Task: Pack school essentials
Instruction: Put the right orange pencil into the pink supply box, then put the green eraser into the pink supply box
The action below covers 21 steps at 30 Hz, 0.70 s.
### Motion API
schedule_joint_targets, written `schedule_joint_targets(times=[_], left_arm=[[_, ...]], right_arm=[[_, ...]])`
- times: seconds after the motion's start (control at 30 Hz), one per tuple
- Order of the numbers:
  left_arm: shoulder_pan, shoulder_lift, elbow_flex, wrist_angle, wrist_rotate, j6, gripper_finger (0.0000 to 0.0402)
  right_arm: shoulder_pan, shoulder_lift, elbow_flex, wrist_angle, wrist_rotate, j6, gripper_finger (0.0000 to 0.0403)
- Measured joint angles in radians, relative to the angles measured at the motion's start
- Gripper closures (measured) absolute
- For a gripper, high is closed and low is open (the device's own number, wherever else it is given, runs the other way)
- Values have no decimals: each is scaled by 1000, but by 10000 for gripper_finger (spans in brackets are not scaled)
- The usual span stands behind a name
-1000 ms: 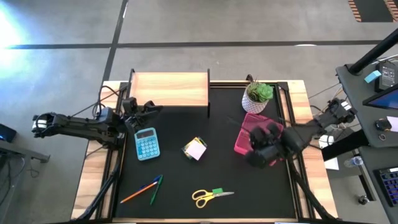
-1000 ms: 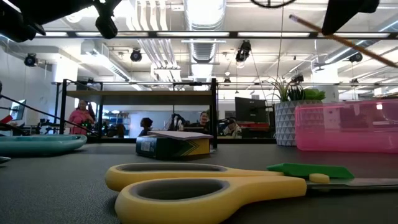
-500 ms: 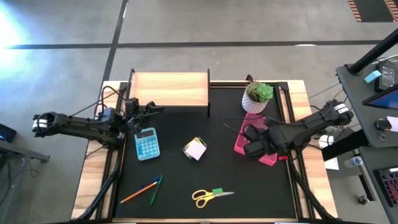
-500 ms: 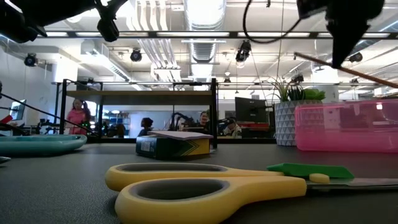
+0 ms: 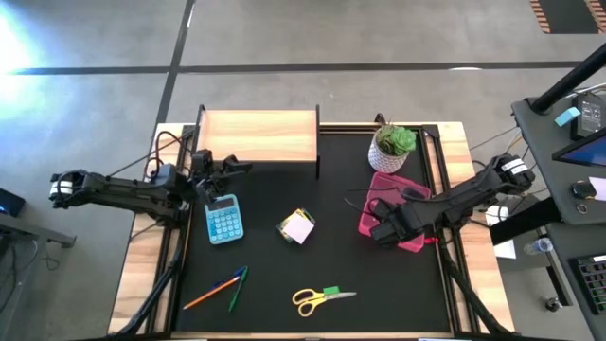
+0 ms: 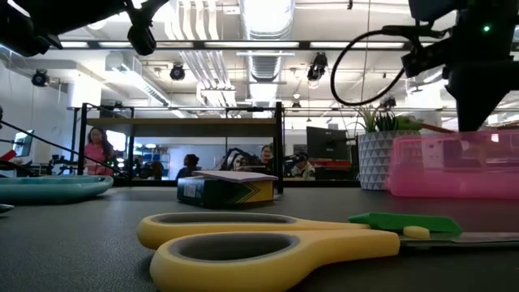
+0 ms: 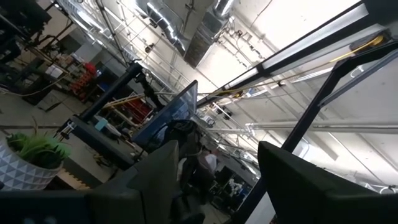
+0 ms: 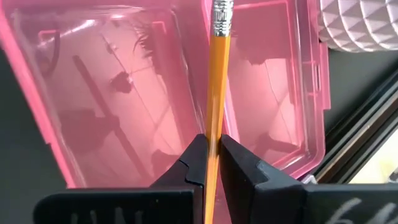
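Orange pencil (image 8: 215,93) pinched in right gripper (image 8: 211,155) over open pink case (image 8: 112,93) — no readable writing; left gripper (image 5: 230,168) beside calculator (image 5: 223,219) — fingers apart.

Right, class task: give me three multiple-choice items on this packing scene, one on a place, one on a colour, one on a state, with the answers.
1. Where does the green eraser lie?
A. on the calculator
B. against the yellow-handled scissors
C. inside the pink case

2. What colour is the calculator?
A. light blue
B. red
C. white

3. What is the right gripper doing?
A. resting open on the table
B. gripping the plant
C. holding an orange pencil over the open pink case

Answers: 1 B, the high view shows the eraser by the scissor blades; 2 A, seen from above beside the left gripper; 3 C, the right wrist view shows the fingers clamped on the pencil above the case.
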Motion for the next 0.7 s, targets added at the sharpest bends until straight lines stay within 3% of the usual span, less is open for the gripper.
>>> schedule_joint_targets(times=[0.27,0.7], left_arm=[[0,0,-1,-1,0,0,197],[0,3,-1,-1,0,-1,197]], right_arm=[[0,-1,-22,12,0,92,368],[0,-1,72,-33,-23,101,259]])
